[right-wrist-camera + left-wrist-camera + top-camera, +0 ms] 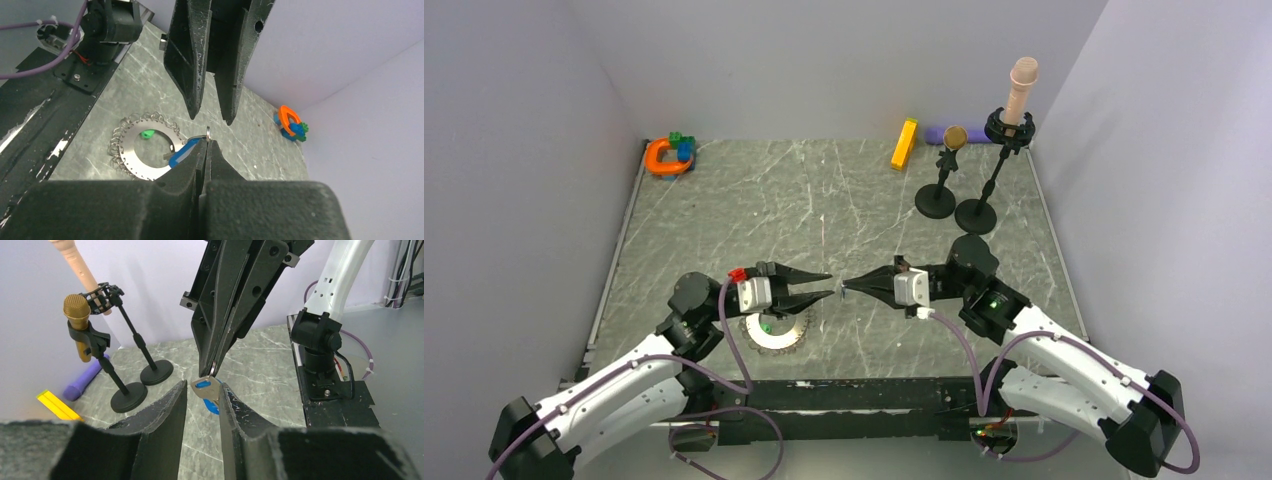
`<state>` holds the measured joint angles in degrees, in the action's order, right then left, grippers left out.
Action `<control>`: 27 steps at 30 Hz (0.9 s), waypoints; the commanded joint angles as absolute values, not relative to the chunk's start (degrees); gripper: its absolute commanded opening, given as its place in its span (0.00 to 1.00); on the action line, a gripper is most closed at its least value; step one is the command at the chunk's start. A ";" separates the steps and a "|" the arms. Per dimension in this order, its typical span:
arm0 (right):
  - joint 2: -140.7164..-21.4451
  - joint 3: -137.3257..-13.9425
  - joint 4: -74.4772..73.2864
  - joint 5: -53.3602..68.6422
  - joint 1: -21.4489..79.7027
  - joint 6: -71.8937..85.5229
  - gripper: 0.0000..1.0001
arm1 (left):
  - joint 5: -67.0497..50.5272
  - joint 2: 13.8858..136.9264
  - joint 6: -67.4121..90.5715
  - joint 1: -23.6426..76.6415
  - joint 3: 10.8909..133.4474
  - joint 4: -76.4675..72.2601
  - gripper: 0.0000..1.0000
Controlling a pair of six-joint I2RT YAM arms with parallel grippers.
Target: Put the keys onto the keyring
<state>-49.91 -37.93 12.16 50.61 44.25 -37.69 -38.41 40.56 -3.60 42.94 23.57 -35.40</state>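
Note:
My right gripper (206, 141) is shut on a small wire loop at the head of a blue key (184, 152) and holds it above the table. My left gripper (202, 385) is open, tip to tip with the right gripper (849, 285), its fingers on either side of the blue key (207, 390). The right finger looks to touch the key. The silvery toothed keyring (145, 165) lies flat on the table under the left gripper (824, 285) and also shows in the top view (776, 338). A green key (146, 133) lies inside the keyring's open centre.
An orange horseshoe toy (664, 157) with blue and green blocks sits at the far left corner. A yellow bar (904, 143) and a purple cylinder (936, 134) lie at the back. Two microphone stands (936, 200) (976, 214) stand at the back right.

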 commanded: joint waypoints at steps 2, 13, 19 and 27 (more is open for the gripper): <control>-50.48 -37.68 16.33 53.50 44.58 -39.76 0.00 | -41.80 42.44 -3.04 42.74 25.56 -41.77 0.34; -51.08 -37.87 17.94 53.18 44.61 -37.55 0.00 | -43.80 45.62 -2.34 42.86 26.82 -43.01 0.22; -51.15 -38.14 17.87 53.07 44.65 -36.65 0.00 | -44.38 46.62 -2.02 42.94 27.51 -43.41 0.16; -51.49 -37.97 19.34 52.77 44.61 -32.84 0.00 | -43.43 46.17 -4.46 43.94 28.79 -38.92 0.00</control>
<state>-51.40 -37.71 15.11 51.51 44.29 -35.57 -42.70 46.61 -2.57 43.00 25.47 -40.40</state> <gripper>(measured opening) 0.010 0.021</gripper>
